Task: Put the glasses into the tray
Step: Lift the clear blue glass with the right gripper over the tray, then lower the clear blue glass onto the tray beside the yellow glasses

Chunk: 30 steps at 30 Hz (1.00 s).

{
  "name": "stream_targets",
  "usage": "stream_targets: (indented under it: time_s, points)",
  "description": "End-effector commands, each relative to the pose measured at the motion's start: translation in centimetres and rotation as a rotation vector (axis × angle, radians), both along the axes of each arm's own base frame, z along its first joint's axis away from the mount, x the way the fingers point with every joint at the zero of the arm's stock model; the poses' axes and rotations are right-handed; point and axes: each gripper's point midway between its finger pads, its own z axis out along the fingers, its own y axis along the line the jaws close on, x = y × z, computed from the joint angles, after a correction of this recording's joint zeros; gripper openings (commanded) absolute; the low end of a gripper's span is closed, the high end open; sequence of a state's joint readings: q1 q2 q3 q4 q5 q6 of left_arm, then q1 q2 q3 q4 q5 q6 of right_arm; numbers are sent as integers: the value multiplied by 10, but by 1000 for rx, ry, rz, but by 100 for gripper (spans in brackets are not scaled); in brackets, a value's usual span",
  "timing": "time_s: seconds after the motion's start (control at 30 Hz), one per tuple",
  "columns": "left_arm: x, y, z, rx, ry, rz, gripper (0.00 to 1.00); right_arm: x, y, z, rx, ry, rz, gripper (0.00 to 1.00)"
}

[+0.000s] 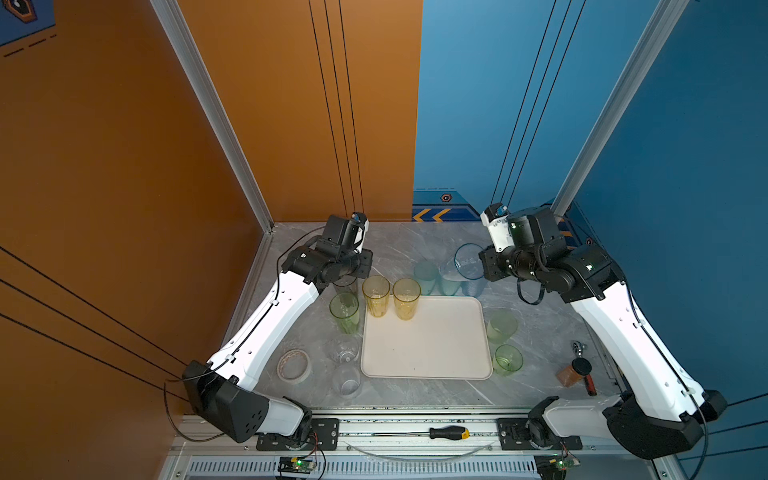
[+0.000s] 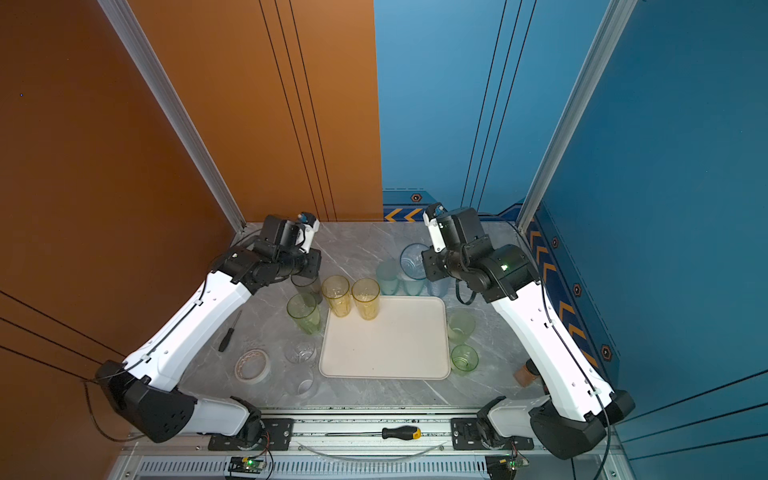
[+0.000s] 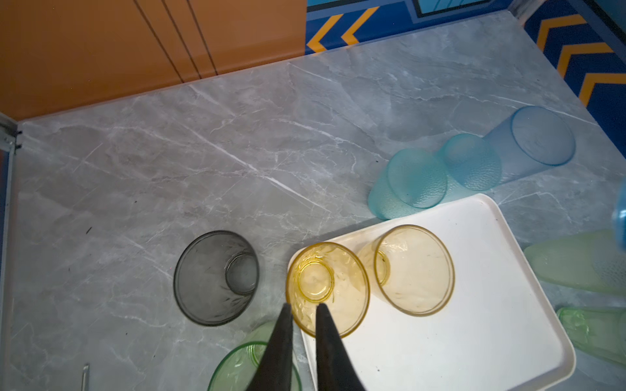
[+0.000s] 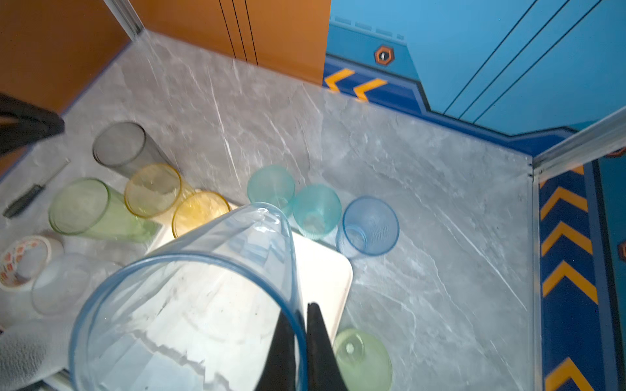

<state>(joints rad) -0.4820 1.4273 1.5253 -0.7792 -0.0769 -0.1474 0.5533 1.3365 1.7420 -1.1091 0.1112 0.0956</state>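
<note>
2 white-shelled arms (image 1: 270, 320) with black joints (image 1: 328, 266), thin black cables (image 1: 518, 291).

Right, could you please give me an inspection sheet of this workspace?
Surface: grey marble tabletop, no spill seen.
Job's things: tray holds two yellow glasses at its far-left corner; other glasses stand around it on the table.
Clutter: tape roll, brown jar, small screwdriver on the table; yellow-handled screwdriver on the front rail.
Hands: right hand shut on a clear blue-rimmed glass, held tilted near the tray's far-right corner; left hand empty, part open, in the air above the glasses.
Cables: black cable loop hangs under the right wrist; another cable loops off the left arm's base.
Surroundings: orange wall, blue wall, aluminium posts.
</note>
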Motion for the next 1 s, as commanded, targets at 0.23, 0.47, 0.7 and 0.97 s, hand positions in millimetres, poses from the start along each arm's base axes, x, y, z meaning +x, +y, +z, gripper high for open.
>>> stream_targets:
  time_s: [0.23, 0.47, 0.7, 0.97]
  points:
    - [-6, -24, -6, 46, 29, -60, 16, 0, 16, -86, -133, 208, -6, 0]
    - [-23, -35, -20, 79, 61, -114, 16, 22, 29, -123, -111, 261, -57, 0]
    - [-27, -32, -22, 81, 63, -105, 16, 42, 36, -151, -86, 302, -87, 0]
    - [-26, -30, -23, 89, 66, -105, 16, 52, 46, -172, -85, 342, -79, 0]
